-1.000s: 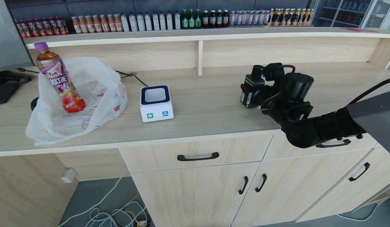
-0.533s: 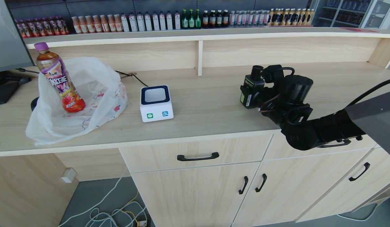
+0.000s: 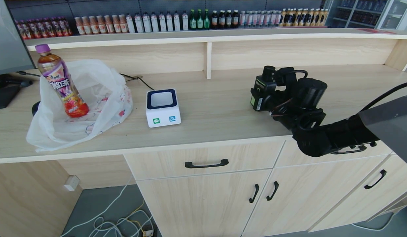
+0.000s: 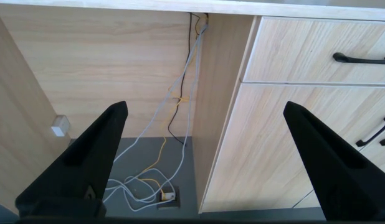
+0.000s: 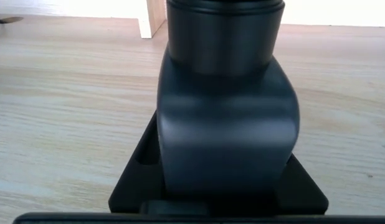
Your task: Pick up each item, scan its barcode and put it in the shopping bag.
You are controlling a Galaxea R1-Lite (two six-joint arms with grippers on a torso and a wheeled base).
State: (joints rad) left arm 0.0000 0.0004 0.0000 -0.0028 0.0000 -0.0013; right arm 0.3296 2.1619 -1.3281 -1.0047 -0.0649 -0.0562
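Bottle [image 3: 60, 82]: amber drink, purple cap, purple-and-red label. It stands leaning slightly inside the open mouth of the shopping bag [image 3: 101, 98], a crumpled white plastic one with faint red print. You find the pair at about 10 o'clock on the counter [image 3: 223, 108].

Scanner [image 3: 163, 107]: white cube with a dark blue frame round its top window and two small icons on its front. It sits just beside the bag at its 3 o'clock, not touching it, with a thin black cable running off behind.

Right gripper [image 3: 263, 95]: hangs above the counter well off at the scanner's 3 o'clock, on a folded black arm. Its fingers are closed on a black bottle.

Left gripper [image 4: 205, 104]: low, facing the wood panel under the counter. Its two black fingers [image 4: 86, 168] are spread wide apart with nothing between them.

Surface is pale wood grain, with a raised back ledge split by one upright divider. Below it are a drawer and cabinet doors with black handles. Loose cables [image 3: 118, 220] lie on the grey floor at 7 o'clock. A long row of drinks bottles [image 3: 190, 19] lines the shelf at 12 o'clock.

Since a second ago the right wrist has crept up a shade and little else. Bottle, bag and scanner sit exactly where they were.
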